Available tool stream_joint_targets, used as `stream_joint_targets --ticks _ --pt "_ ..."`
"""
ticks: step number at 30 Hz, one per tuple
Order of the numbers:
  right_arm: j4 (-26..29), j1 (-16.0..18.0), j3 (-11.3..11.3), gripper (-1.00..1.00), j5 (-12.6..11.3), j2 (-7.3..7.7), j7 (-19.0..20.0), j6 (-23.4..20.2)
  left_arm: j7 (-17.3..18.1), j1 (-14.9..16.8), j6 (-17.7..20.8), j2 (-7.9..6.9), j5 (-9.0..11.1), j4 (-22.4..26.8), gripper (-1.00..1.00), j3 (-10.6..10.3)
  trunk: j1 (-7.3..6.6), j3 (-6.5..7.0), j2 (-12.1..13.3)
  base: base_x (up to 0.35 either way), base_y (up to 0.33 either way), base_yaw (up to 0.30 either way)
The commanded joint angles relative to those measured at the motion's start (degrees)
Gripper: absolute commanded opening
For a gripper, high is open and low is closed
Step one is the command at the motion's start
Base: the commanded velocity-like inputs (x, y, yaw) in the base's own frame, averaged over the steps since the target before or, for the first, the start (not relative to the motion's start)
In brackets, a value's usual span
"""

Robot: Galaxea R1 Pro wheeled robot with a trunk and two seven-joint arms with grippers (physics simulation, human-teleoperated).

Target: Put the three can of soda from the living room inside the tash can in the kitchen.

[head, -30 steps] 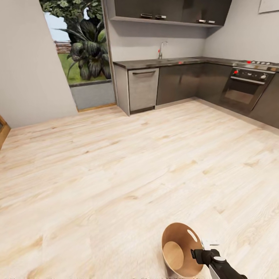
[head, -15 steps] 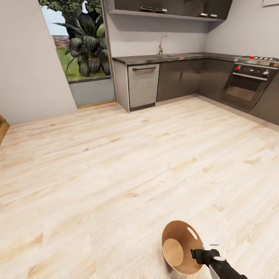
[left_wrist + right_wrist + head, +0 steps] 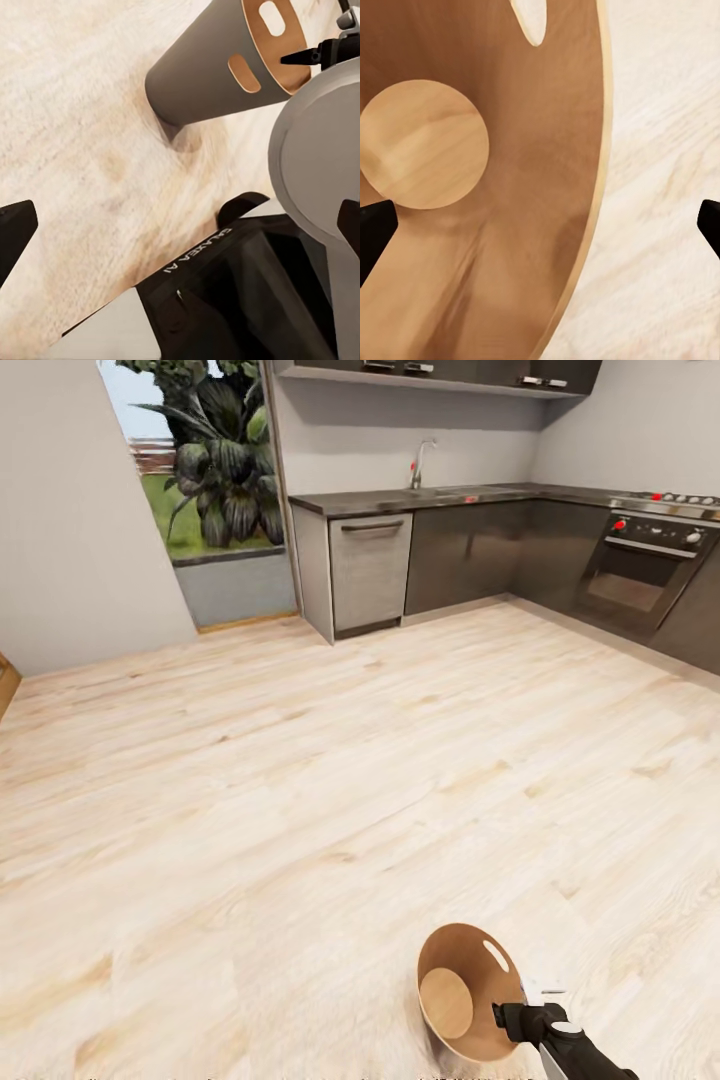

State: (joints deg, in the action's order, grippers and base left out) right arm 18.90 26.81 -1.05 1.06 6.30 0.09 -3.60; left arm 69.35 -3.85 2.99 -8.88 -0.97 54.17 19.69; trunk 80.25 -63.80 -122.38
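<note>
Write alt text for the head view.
The right gripper is open over the rim of the empty trash can standing on the pale wood floor. Beyond are grey kitchen cabinets, an oven and a garden doorway.

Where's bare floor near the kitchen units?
The plank floor is bare from the trash can at the right gripper up to the dishwasher, cabinets and oven. It narrows only toward the corner between the cabinets and oven.
</note>
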Motion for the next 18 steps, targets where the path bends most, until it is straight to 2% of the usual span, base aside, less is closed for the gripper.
stream_joint_targets --ticks 1,18 --pt "0.0 0.0 0.0 1.0 0.0 0.01 0.0 0.0 0.0 0.01 0.0 0.0 0.0 -0.01 1.0 0.0 0.0 -0.09 0.0 0.0 0.0 0.0" --pt "0.0 0.0 0.03 1.0 0.0 -0.04 0.0 0.0 0.0 0.0 0.0 0.0 0.0 -0.02 1.0 0.0 0.0 -1.12 0.0 0.0 0.0 0.0"
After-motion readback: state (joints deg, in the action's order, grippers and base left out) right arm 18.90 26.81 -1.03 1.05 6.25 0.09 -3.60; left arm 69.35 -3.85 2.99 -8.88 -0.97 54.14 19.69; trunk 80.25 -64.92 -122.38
